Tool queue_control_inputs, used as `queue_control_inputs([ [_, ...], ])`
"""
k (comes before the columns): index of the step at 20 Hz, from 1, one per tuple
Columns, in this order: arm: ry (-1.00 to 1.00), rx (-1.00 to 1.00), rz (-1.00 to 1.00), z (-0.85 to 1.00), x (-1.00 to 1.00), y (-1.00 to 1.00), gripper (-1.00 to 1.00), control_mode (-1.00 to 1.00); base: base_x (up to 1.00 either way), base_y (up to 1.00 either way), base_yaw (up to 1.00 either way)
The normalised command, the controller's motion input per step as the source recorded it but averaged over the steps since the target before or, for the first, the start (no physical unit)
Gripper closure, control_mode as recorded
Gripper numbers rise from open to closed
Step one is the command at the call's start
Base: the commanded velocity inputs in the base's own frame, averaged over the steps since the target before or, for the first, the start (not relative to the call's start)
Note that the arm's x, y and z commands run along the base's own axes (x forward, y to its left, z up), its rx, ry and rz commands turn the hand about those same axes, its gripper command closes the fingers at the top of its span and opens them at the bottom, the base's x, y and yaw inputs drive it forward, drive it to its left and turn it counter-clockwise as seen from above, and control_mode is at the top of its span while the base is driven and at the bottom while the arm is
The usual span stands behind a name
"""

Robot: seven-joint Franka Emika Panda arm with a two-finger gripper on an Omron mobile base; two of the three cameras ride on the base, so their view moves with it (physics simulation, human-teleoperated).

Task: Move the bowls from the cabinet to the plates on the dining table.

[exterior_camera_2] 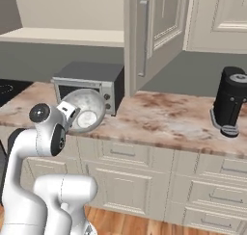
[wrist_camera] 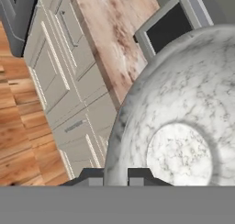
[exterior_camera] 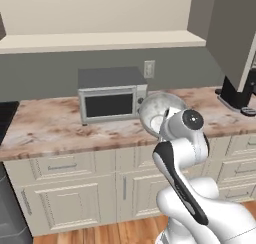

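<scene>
Tool (wrist_camera: 114,175) is clamped down tight on the rim of a bowl (exterior_camera: 159,113), one finger inside, one outside, seen at the bottom of the hand view. Bowl is carried in the air, tipped on its side so the open inside faces the hand camera, in front of the microwave (exterior_camera: 111,95) and above the front edge of the tabletop (exterior_camera: 45,128). Not resting on anything as far as I can tell.

Cabinet (exterior_camera_2: 155,32) door hangs open above the tabletop, right of the microwave. Coffee machine (exterior_camera_2: 230,101) sits well off to the right.

Handling, my read:
- Stone-look bowl: rigid, likely heavy for its size, smooth glaze, so slippery in a thin rim pinch.
- Rim grip is off-centre, so the weight wants to swing the bowl about the fingers. Slow turns, no jerks.
- Brittle if dropped or knocked on the tabletop edge or microwave corner.
- Rim is the only sensible hold: wall is thin enough to fit the jaws, body too wide.
- Level it before setting down on a plate.
</scene>
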Motion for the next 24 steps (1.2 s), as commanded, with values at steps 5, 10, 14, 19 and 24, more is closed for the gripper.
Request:
queue_control_inputs([
  [5,0.00,0.00,0.00,0.00,0.00,0.00,1.00,1.00,-0.31,0.23,0.00],
  [10,0.00,0.00,0.00,0.00,0.00,0.00,1.00,1.00,-0.12,0.25,0.09],
  [14,0.00,0.00,0.00,0.00,0.00,0.00,1.00,1.00,0.00,0.29,0.25],
  [19,0.00,0.00,0.00,0.00,0.00,0.00,1.00,1.00,0.00,0.24,0.38],
  [24,0.00,0.00,0.00,0.00,0.00,0.00,1.00,1.00,0.00,0.08,0.33],
])
